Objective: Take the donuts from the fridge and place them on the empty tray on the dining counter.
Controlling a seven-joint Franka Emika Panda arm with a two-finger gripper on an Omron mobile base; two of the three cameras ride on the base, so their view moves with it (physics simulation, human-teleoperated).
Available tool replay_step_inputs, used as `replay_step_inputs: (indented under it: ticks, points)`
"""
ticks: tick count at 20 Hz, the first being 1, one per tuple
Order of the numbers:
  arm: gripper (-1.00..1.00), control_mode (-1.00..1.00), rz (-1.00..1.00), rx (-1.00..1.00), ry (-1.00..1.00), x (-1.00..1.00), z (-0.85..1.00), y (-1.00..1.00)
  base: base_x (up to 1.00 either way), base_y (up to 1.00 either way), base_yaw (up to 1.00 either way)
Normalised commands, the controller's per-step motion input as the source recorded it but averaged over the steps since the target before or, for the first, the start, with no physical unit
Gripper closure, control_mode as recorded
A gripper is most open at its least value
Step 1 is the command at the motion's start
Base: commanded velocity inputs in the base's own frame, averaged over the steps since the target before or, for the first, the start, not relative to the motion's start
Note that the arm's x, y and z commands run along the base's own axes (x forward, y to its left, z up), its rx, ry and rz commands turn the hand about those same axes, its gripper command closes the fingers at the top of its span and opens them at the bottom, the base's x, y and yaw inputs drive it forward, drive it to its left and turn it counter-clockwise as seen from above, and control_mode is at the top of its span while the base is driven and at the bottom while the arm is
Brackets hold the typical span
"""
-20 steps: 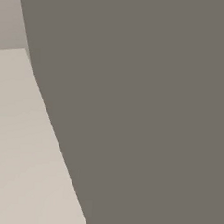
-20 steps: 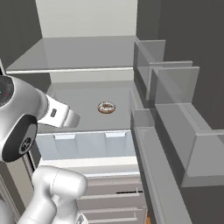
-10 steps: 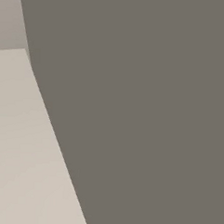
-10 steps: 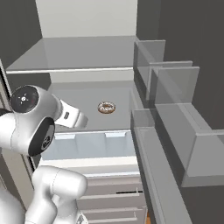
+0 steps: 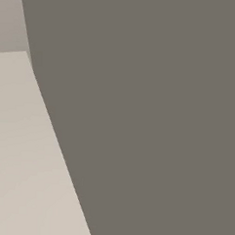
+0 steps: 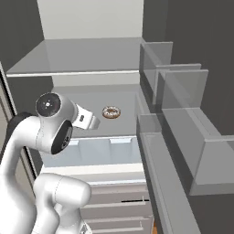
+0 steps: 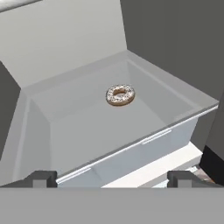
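The fridge point(image 6: 91, 57) stands open in front of me. One brown donut with pale speckled icing point(image 6: 111, 112) lies on a grey inner shelf. In the hand view this donut point(image 7: 120, 95) rests flat near the middle of the shelf, ahead of and above my gripper point(image 7: 113, 179). My gripper point(image 6: 95, 122) hangs just left of the donut at shelf height, short of it. Its jaws are open and hold nothing. The empty tray and the dining counter are out of view.
Clear door bins point(image 6: 183, 114) line the open fridge door on the right. A pale drawer point(image 6: 105, 151) sits below the donut's shelf, with grey drawers point(image 6: 119, 210) under it. An upper shelf point(image 6: 73, 72) hangs above. A grey panel point(image 5: 149, 116) stands close to the left base camera.
The arm has swung right and forward into the fridge, bringing the hand closer to the donut. The donut has not moved.
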Motion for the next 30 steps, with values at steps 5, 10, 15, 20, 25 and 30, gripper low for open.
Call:
replay_step_inputs:
  ticks: [5,10,15,20,25,30]
  points:
    - [-1.00,-1.00,0.00,0.00,0.00,0.64,-0.31,0.00,0.00,0.00,0.00]
    - [-1.00,-1.00,0.00,0.00,0.03,0.63,-0.25,0.02,0.00,0.00,0.00]
    - [-1.00,-1.00,0.00,0.00,0.12,0.60,-0.14,0.04,0.00,0.00,0.00]
    - [-1.00,-1.00,0.00,0.00,0.07,0.56,-0.21,0.01,0.00,0.00,0.00]
    - [-1.00,-1.00,0.01,0.00,0.07,0.38,-0.19,0.00,0.00,0.00,0.00]
    - [-1.00,-1.00,0.07,0.00,0.00,0.06,-0.29,0.00,0.00,0.00,0.00]
